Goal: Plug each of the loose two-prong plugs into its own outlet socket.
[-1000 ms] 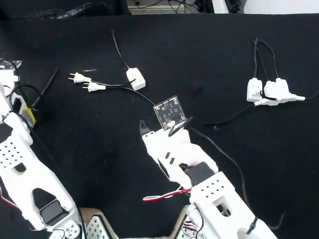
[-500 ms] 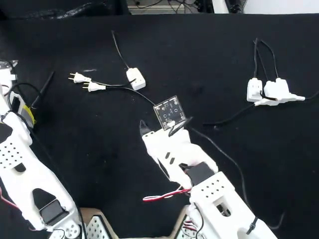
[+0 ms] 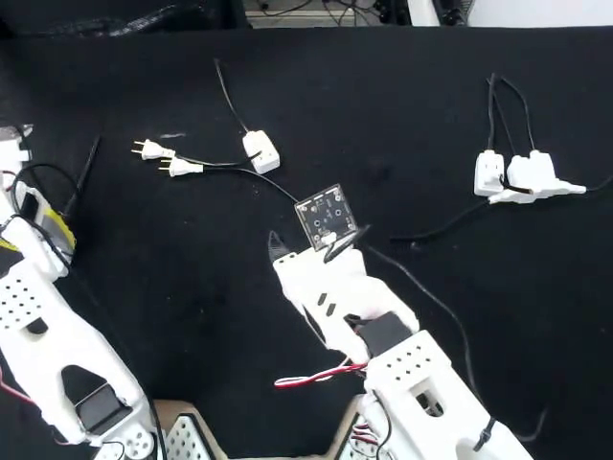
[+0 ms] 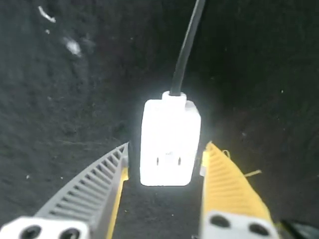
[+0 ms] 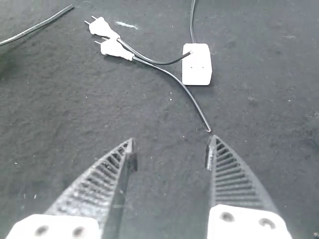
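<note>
Two loose white two-prong plugs (image 3: 153,150) (image 3: 184,168) lie side by side at the back left, also seen as plugs (image 5: 102,25) (image 5: 114,48) in the right wrist view. A white outlet socket (image 3: 261,151) lies just right of them, the socket (image 5: 197,63) on a black cord. My right gripper (image 5: 169,149) stands open over bare cloth, short of them, mid-table (image 3: 311,241). At the table's left edge my left gripper (image 4: 167,149) is part open around another white outlet socket (image 4: 169,134); its slots face the camera and its black cord (image 3: 84,172) trails away.
At the back right lie more white sockets with plugs in them (image 3: 517,175), with black cords looping around. A black cord (image 3: 431,297) runs past the right arm. A thin cord end (image 5: 207,130) lies just ahead of the right fingers. The table is covered in black cloth.
The left arm has drawn back a little toward the table's left edge, and the black cord beside it has followed. The right arm has not moved.
</note>
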You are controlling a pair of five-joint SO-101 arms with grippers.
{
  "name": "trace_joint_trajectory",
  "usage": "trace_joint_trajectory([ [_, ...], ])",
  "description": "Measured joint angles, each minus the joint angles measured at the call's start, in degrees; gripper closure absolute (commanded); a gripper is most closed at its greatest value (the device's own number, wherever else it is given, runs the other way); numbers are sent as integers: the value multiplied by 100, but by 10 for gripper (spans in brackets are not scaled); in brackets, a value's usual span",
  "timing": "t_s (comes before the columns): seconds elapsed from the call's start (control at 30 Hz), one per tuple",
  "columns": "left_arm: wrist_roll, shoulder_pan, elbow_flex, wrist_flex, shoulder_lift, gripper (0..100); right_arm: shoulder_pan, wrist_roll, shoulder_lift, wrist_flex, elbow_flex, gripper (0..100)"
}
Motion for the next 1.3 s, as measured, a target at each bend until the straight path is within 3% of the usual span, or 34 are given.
trace_joint_trajectory([
  [0.5, -255, 88, 105, 0, 0, 787, 0, 0, 0, 0, 0, 776],
  [0.73, -202, 105, 862, 0, -35, 788, 0, 0, 0, 0, 0, 776],
  [0.97, -193, 105, 1266, 0, -176, 977, 0, 0, 0, 0, 0, 776],
  [1.3, 0, 97, 3138, 0, -1635, 969, 0, 0, 0, 0, 0, 776],
])
